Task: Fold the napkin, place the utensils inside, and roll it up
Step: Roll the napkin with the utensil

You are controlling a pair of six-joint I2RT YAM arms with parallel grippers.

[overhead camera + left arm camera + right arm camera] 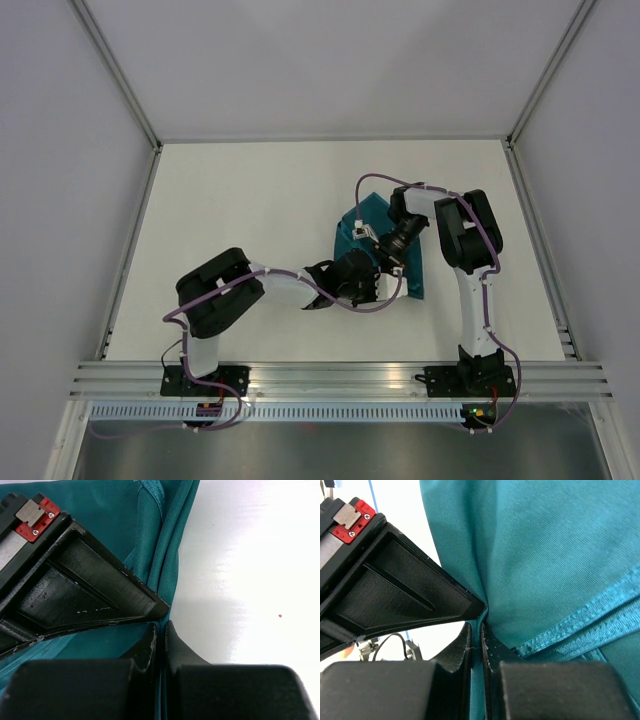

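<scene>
The teal napkin point(358, 228) lies bunched in the middle of the white table, lifted between both arms. My left gripper point(374, 286) is shut on a folded edge of the napkin near its front. In the left wrist view the cloth point(112, 510) runs up between the closed fingertips point(161, 630). My right gripper point(386, 250) is shut on the napkin further back. In the right wrist view a pinched strip of cloth point(560, 555) with a stitched hem sits between the jaws point(481, 630). No utensils show in any view.
The white table point(250, 200) is bounded by metal rails on the left point(130, 240) and right point(540, 240), with white walls behind. A metal rail point(340, 375) carries both arm bases at the near edge.
</scene>
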